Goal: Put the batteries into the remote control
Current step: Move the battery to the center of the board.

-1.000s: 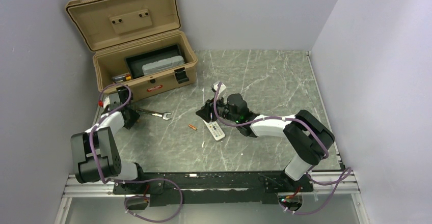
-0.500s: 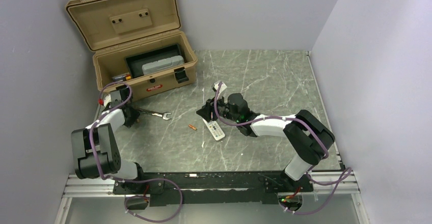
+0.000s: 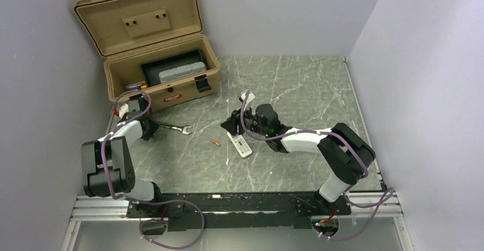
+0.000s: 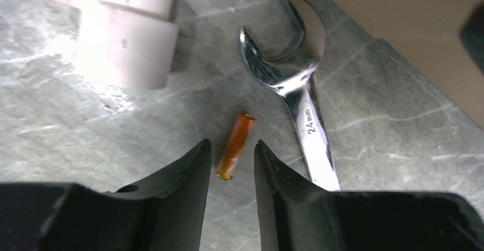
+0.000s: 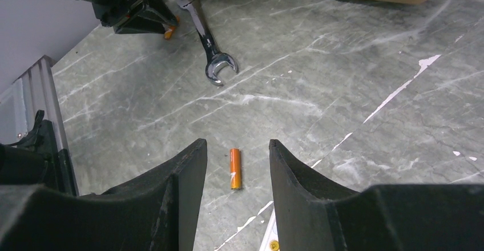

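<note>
Seemingly the pickup step. The left pincer [image 4: 232,144], slightly parted and empty, has a battery [image 4: 236,145] between its tips, a wrench [image 4: 302,102] alongside. The right pincer [image 5: 237,142], wider and empty, hovers over a second battery [image 5: 234,169], with the remote [image 3: 241,146] under its right finger. Next, probably: lower squarely, then close.

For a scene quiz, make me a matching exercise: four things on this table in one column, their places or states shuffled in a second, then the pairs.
Things:
1. wrench
2. remote control
3. toolbox
4. battery

Places or states:
A. lid open, at the table's far left corner
B. near end between the open jaws of the left gripper
C. silver, lying flat beside the toolbox
D. white, flat at mid-table

Pairs: 1-C, 2-D, 3-A, 4-B
</note>
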### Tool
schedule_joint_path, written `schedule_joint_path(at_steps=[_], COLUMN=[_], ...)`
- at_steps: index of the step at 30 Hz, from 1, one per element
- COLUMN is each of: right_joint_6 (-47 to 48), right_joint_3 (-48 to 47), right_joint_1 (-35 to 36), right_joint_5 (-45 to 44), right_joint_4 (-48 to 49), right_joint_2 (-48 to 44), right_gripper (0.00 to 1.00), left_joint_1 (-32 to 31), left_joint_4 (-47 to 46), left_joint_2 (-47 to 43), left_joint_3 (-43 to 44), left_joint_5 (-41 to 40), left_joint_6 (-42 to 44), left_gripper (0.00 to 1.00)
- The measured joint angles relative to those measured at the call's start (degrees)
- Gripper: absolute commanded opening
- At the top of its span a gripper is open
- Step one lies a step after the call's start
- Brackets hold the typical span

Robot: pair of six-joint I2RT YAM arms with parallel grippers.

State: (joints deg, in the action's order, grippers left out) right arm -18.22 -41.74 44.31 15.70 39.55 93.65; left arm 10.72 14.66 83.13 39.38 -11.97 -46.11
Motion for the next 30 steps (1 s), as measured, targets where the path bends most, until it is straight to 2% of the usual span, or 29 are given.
schedule_joint_path(at_steps=[18,22,30], right_joint_6=[-0.02,-0.04,-0.24], right_joint_3=[0.02,0.02,0.15], right_joint_1=[-0.26,-0.33,-0.37], right_joint_5=[0.0,0.0,0.0], right_joint_4=[0.0,0.0,0.0], right_joint_2=[0.0,0.0,-0.02], right_gripper=[0.47,0.47,0.47], left_joint_1=[-1.88,-1.97,-2.67], left_joint_4=[0.04,0.17,-0.24], left_joint_2=[0.26,0.26,-0.55], left_joint_3=[0.13,0.11,-0.74], left_joint_5=[-1.01,-0.98,-0.85], left_joint_6=[-0.96,-1.29,-2.01], left_gripper=[0.26,0.16,0.16])
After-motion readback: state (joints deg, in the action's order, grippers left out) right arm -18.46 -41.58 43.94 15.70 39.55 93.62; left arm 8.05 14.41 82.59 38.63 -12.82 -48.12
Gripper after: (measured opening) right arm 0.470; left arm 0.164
